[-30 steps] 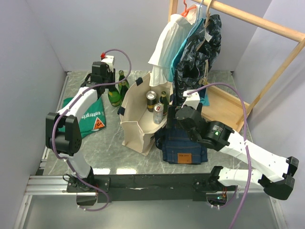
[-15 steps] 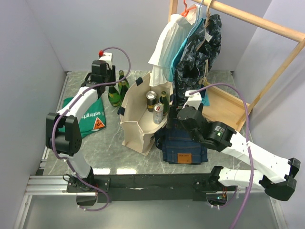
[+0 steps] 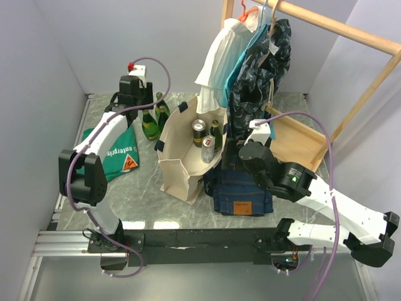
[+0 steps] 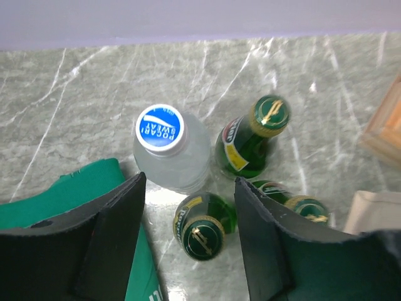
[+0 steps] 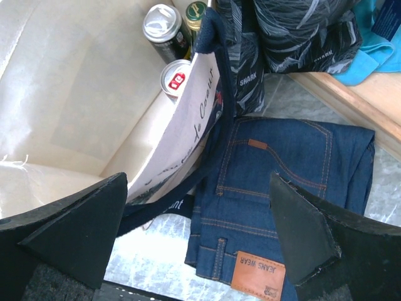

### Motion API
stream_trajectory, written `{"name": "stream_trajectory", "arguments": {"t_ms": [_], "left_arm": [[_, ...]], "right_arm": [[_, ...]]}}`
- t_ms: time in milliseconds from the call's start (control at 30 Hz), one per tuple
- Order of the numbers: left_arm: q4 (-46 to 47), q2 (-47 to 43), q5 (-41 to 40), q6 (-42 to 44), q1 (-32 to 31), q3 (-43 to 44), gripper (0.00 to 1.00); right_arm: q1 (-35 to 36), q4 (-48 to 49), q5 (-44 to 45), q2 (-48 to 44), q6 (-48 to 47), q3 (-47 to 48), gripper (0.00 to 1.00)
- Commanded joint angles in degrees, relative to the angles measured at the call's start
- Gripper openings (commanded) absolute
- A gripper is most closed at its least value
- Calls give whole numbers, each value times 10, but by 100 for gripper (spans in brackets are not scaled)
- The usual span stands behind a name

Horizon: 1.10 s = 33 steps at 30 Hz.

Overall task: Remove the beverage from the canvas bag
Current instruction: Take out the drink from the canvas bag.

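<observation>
The right pincer (image 5: 199,182) hangs with its jaws wide apart and nothing between them. Straight below its gap runs the navy strap (image 5: 219,94) of the canvas bag (image 5: 81,94), whose open cream inside lies under the left finger, while the folded jeans (image 5: 282,188) lie under the right one. Just past the fingertips, inside the bag against the wall next to the jeans, stand a red-tabbed can (image 5: 175,74), then a silver-topped can (image 5: 161,24) and a gold-capped bottle (image 5: 195,11). To the right of these hangs a dark patterned garment (image 5: 301,31). The left pincer (image 4: 188,188), on the bag's other side, also has its jaws apart and grips nothing. Under its gap a green bottle (image 4: 200,232) stands upright on the counter (image 4: 94,81). A green cloth (image 4: 62,194) lies beneath its left finger and a second green bottle (image 4: 301,207) stands by its right. Beyond the tips are a clear blue-capped bottle (image 4: 160,128) and, to the right, a third green bottle (image 4: 260,135).
</observation>
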Motion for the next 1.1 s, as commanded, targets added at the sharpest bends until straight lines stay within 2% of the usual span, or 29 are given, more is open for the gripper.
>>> {"name": "stream_trajectory", "arguments": {"t_ms": [0,100,233,467,500,567,733,967,1067], "left_arm": [[-23,-62,20,-22,-3,61,64],[-36,-84,23,-25,-3,71,73],[-40,-112,46,-28,-4,71,78],[-94,-123,157,-34,-5,118,86],[-106,-126,193,-29,-7,128,84],[-114,-129,214,-27,-14,137,81],[-123,-143,286,-37,-34,146,86],[-152,-140,252,-14,-113,154,83],[-153,-141,239,-9,-141,150,80]], "right_arm": [[-3,6,1,-19,11,-12,100],[-3,7,-6,-20,13,-16,100],[-4,13,-11,-15,10,-23,100],[-4,34,-22,9,2,-19,100],[-3,36,-21,12,0,-17,100],[-4,40,-19,19,-3,-11,100],[-3,73,-19,27,-14,-12,100],[-23,117,-47,29,-3,-24,100],[-42,129,-77,20,12,-38,95]]}}
